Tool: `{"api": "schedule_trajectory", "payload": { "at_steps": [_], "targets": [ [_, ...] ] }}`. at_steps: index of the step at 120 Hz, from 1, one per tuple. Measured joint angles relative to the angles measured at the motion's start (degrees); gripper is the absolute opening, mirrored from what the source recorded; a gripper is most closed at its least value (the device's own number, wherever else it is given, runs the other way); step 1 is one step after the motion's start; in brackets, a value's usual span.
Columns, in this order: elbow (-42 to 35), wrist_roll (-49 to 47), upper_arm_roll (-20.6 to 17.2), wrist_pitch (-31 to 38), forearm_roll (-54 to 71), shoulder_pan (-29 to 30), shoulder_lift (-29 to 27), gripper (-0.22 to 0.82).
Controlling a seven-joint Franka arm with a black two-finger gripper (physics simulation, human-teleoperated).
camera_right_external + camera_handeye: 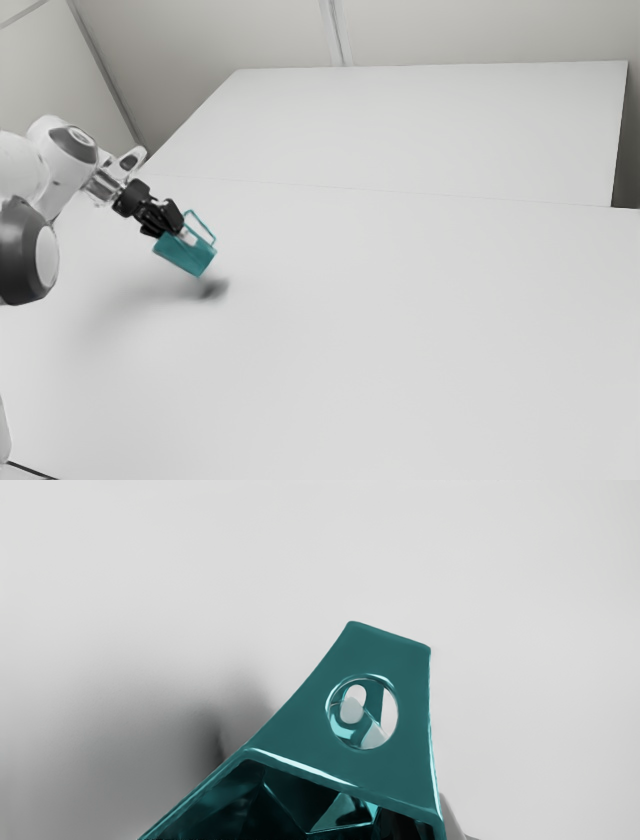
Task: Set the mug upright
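Pale tabletop (400, 350) lies beneath the gripper (180, 230) pinching the tilted mug (186, 255), whose dark inside (295, 800) the wrist view reveals.

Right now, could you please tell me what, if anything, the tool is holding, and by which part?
The tool is holding the teal mug, tilted, apparently by its side near the open end; the exact contact spots can't be told.

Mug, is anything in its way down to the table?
Nothing visible is in the way. The gripper holds the mug tilted above the table, and a shadow lies below.
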Motion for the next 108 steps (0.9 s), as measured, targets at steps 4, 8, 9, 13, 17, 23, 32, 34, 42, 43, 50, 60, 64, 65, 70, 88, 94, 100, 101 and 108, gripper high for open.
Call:
{"api": "schedule_trajectory", "payload": {
  "at_steps": [4,8,9,13,17,23,32,34,42,43,50,60,64,65,70,88,94,100,101,108],
  "targets": [
    [1.2,-0.9,-0.9,1.8,2.1,0.0,0.1,-0.15],
    [2.5,-1.9,-1.8,3.5,4.3,-0.1,0.3,-0.15],
    [2.9,-2.2,-2.0,3.9,4.8,-0.1,0.3,-0.15],
    [3.7,-3.2,-2.9,5.6,6.9,-0.2,0.4,-0.15],
    [4.2,-4.2,-3.6,7.3,9.1,-0.3,0.6,-0.16],
    [4.5,-5.7,-4.7,9.8,12.3,-0.5,0.8,-0.15],
    [4.7,-8.1,-5.7,12.9,17.2,-0.9,1.0,-0.16],
    [4.7,-8.6,-6.1,13.5,18.3,-0.9,1.0,-0.16],
    [4.8,-11.0,-7.5,15.6,23.0,-1.0,1.1,-0.17],
    [4.8,-11.3,-7.7,15.9,23.5,-1.1,1.1,-0.17],
    [4.9,-13.2,-8.5,17.4,26.7,-1.1,1.2,-0.17],
    [4.5,-16.1,-9.3,19.0,29.9,-1.3,1.3,-0.18],
    [4.2,-17.2,-9.5,19.6,30.8,-1.5,1.3,-0.18],
    [4.2,-17.4,-9.5,19.7,31.0,-1.6,1.3,-0.18],
    [3.9,-18.9,-9.8,20.2,32.4,-2.0,1.3,-0.18],
    [3.7,-23.4,-10.1,21.8,34.9,-3.3,1.6,-0.18],
    [3.7,-24.7,-10.2,22.3,35.3,-3.5,2.1,-0.18],
    [3.7,-25.9,-10.1,22.8,35.5,-3.6,2.6,-0.18],
    [3.7,-26.1,-10.1,22.9,35.6,-3.6,2.7,-0.18],
    [3.7,-27.3,-10.1,23.4,35.8,-3.6,3.2,-0.18]
  ]
}}
